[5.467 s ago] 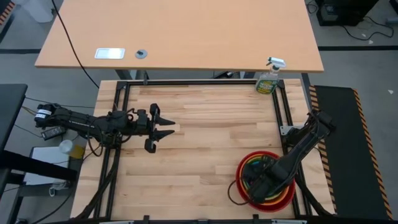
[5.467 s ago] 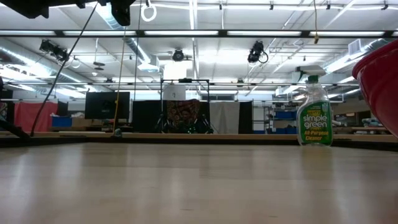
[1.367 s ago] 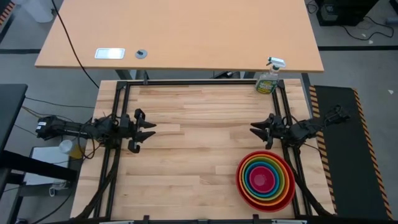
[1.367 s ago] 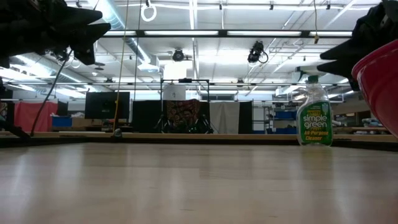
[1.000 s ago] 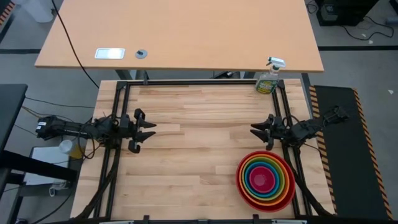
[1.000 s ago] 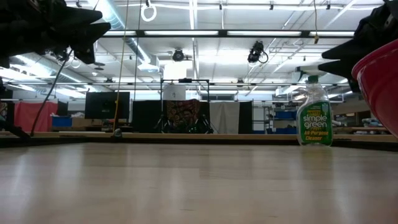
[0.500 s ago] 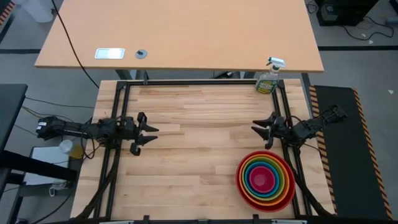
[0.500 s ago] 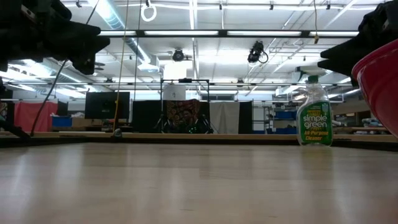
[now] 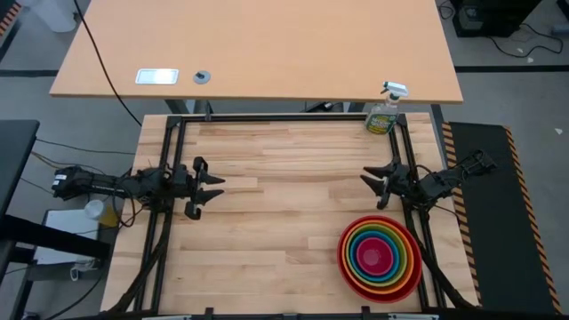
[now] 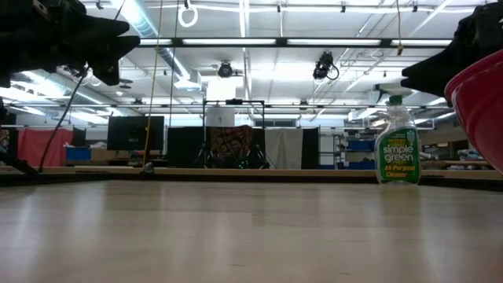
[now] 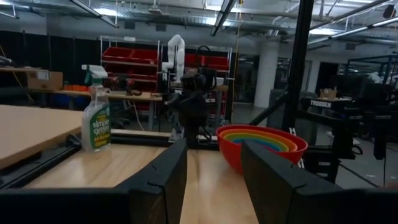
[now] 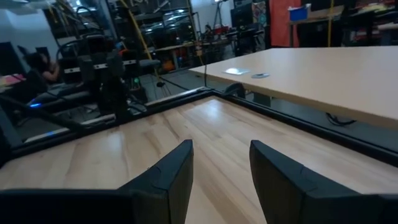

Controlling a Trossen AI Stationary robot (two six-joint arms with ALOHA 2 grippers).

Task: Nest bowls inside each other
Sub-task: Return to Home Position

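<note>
Left gripper (image 9: 215,187) is hovering over the left edge of the butcher-block table (image 9: 284,222), arm reaching in from the left side frame, fingers pointing toward the table's middle. Its fingers are standing apart with nothing between them; the left wrist view is showing bare wood through the gap. Right gripper (image 9: 370,188) is hovering over the right edge, facing the left one across the table, well apart from it. Its fingers are likewise spread and holding nothing, and the right wrist view is showing only table surface between them. Neither gripper is touching a bowl. All six bowls are sitting nested as one stack (image 9: 380,258) in the near right corner of the table, just in front of the right gripper. Red bowl (image 9: 380,219) is forming the outermost ring, then orange bowl, yellow bowl, lime green bowl (image 9: 380,231), blue bowl (image 9: 380,237), and pink bowl (image 9: 377,259) is lying at the centre. Rings are looking concentric from above. Green spray bottle (image 9: 384,114) is standing upright at the far right corner, well apart from the stack. A plain desk (image 9: 258,44) is standing beyond the far edge.
</note>
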